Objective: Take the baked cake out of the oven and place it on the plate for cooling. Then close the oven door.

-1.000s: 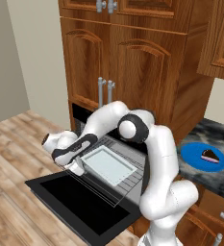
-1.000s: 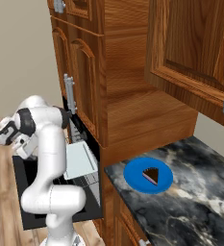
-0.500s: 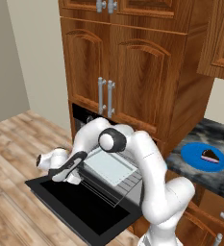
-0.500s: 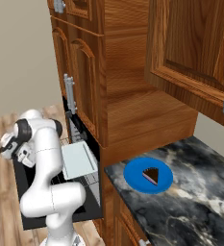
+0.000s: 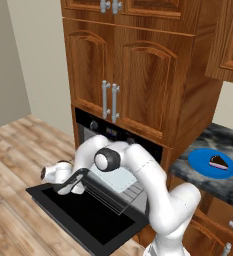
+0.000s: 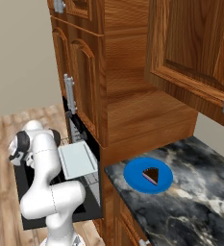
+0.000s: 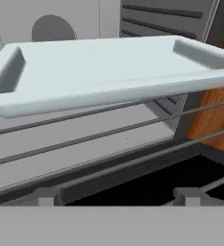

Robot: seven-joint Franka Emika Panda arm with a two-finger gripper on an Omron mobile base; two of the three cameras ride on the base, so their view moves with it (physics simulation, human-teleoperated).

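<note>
The baked cake (image 5: 219, 161), a small dark wedge, lies on the blue plate (image 5: 200, 161) on the counter at the right; the cake (image 6: 152, 175) and the plate (image 6: 132, 174) show again in the right base view. The black oven (image 5: 108, 132) stands with its oven door (image 5: 88, 217) folded down flat. My gripper (image 5: 68, 186) hangs low at the door's outer left end, well away from the cake. In the hand view its fingertips (image 7: 45, 195) stand wide apart, open, with nothing between them, facing the wire rack (image 7: 84, 139).
A pale rectangular tray (image 7: 108, 67) sits on the pulled-out rack, also seen as the tray (image 5: 115, 179) above the door. Wooden cabinets (image 5: 138, 75) rise over the oven. The dark stone counter (image 6: 190, 211) runs right of it. Wood floor (image 5: 13, 165) lies to the left.
The arm has swung down and left, from beside the tray's left edge to over the left end of the open door. The cake and the plate have not moved.
</note>
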